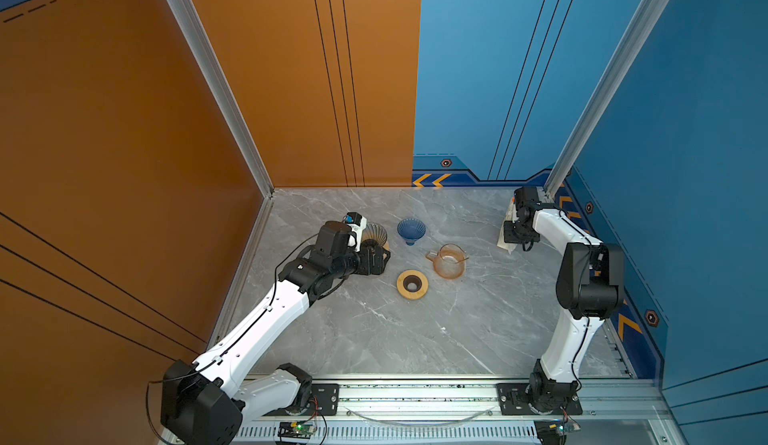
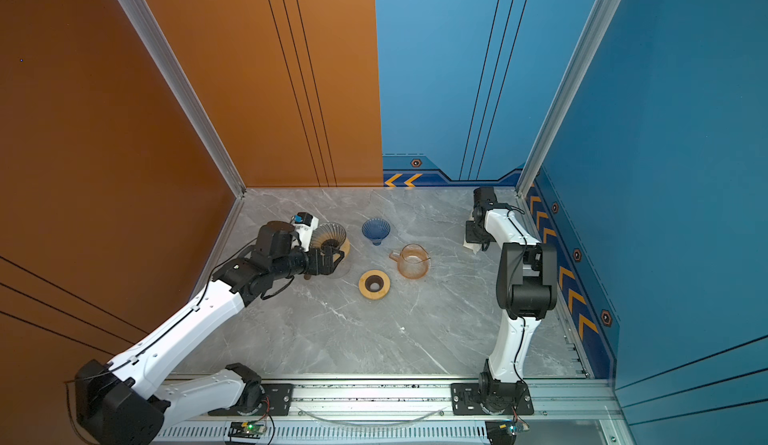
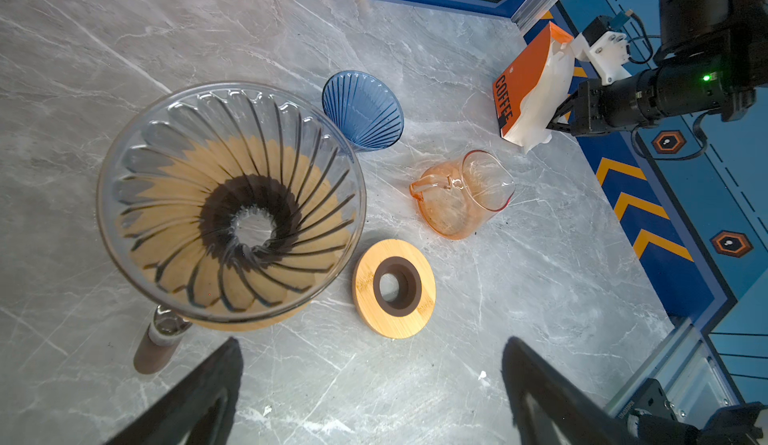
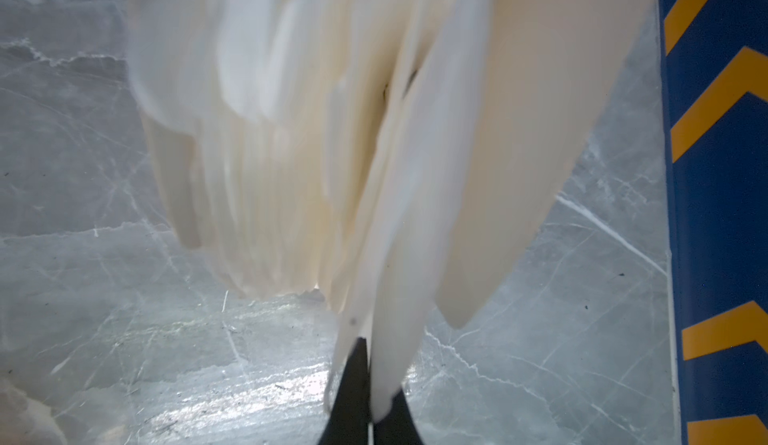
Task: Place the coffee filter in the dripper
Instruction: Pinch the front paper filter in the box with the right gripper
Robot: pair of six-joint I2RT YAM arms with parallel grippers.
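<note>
In both top views the dripper (image 1: 376, 234) stands upright just beyond the left jaws, which hang spread wide and grip nothing. They are probably waiting there to steady it when the paper comes. Well across the desk (image 1: 374, 339), the right jaws are at the filter pack (image 1: 508, 233) against the far wall. Between the two pairs of jaws lie a blue cone (image 1: 411, 231), a jug (image 1: 449, 261) and a wooden ring (image 1: 412, 284).

From the left wrist, the dripper (image 3: 166, 139) sits ahead of the open jaws on its wooden stand. Its mouth faces up and is empty, so a filter could drop straight in. The pack (image 3: 528, 94) is propped on edge far off, with the right jaws at its white stack.

From the right wrist, the jaws are pressed together on the near edge of a filter (image 4: 388, 372), since paper this thin needs a full pinch. The other sheets fan out blurred just beyond. I cannot tell whether only one sheet is caught.
</note>
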